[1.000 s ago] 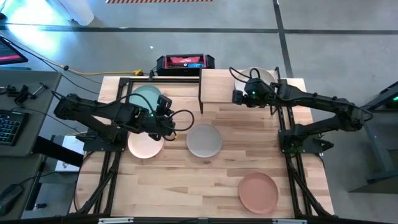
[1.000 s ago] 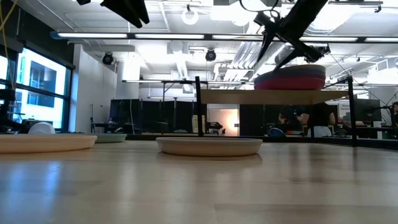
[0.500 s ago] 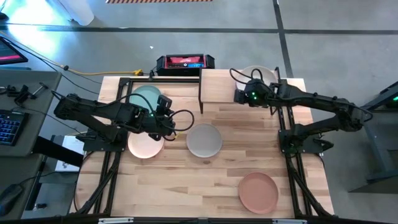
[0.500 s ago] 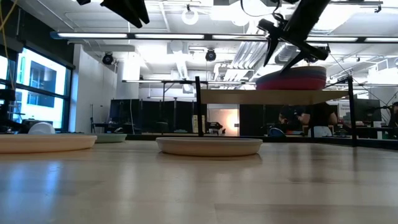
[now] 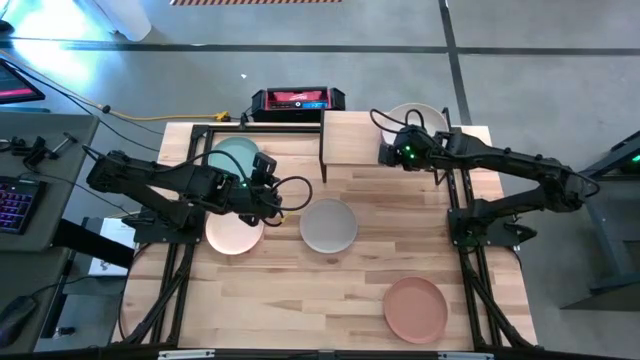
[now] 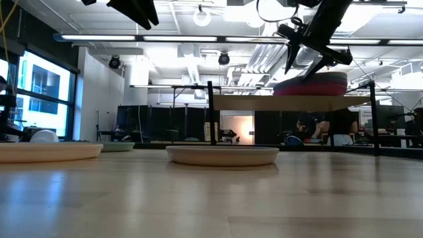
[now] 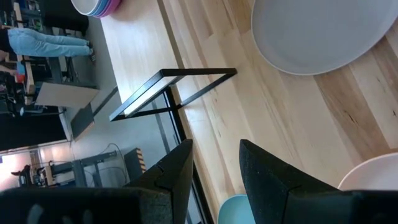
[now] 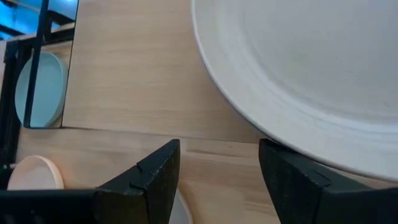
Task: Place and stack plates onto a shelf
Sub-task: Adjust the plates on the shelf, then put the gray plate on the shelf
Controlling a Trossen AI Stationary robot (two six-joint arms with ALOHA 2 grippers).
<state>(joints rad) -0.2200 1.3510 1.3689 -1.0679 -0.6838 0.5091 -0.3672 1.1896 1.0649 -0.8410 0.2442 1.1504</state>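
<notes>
Our right claw, fingers apart and empty, has edged towards the stack of plates on the shelf, cream plate topmost. Our left claw hangs open above the bench, where teal, peach, grey and terracotta plates await.

Table bears four plates; shelf bears a plate stack.
</notes>
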